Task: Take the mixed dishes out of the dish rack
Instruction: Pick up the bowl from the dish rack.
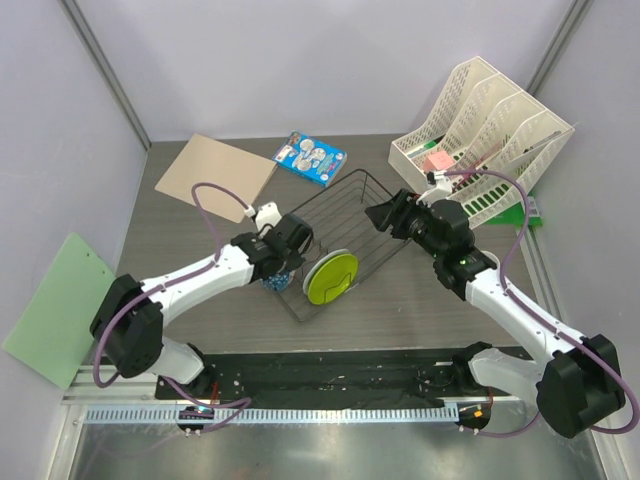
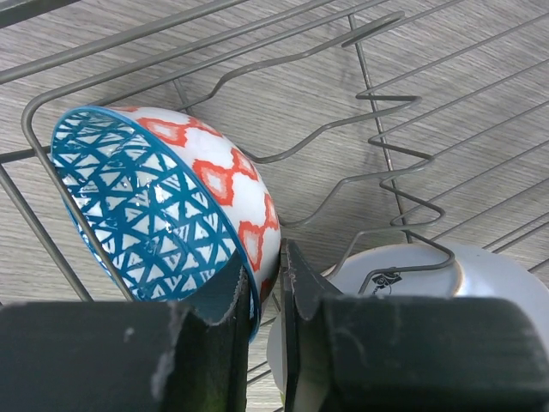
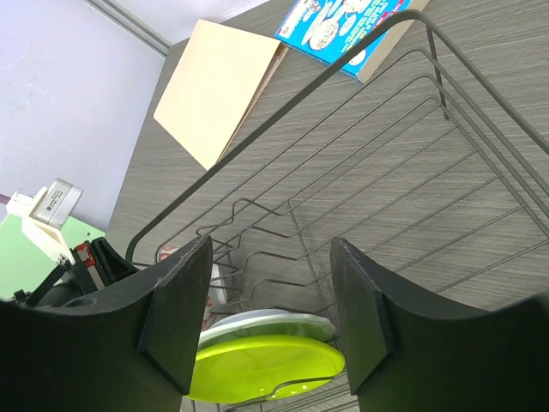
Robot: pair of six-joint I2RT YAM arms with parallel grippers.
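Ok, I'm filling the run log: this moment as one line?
left gripper shut on bowl rim | right gripper open over dish rack | lime-green plate in rack

Bright, even overhead light on table (image 1: 400, 320); shadows faint, short. Small glare spots on glossy inside of bowl (image 2: 146, 206). Close to lens, left gripper (image 2: 264, 266) dark, soft-edged; wires of rack (image 2: 390, 98) behind crisp. Pale sheen on green plate (image 3: 266, 365) in right wrist view. Top view sharp corner to corner.

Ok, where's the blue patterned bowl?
Left wrist view: the blue patterned bowl lies tipped on its side at the left end of the dish rack, beside the white plate, its rim caught in the left gripper.
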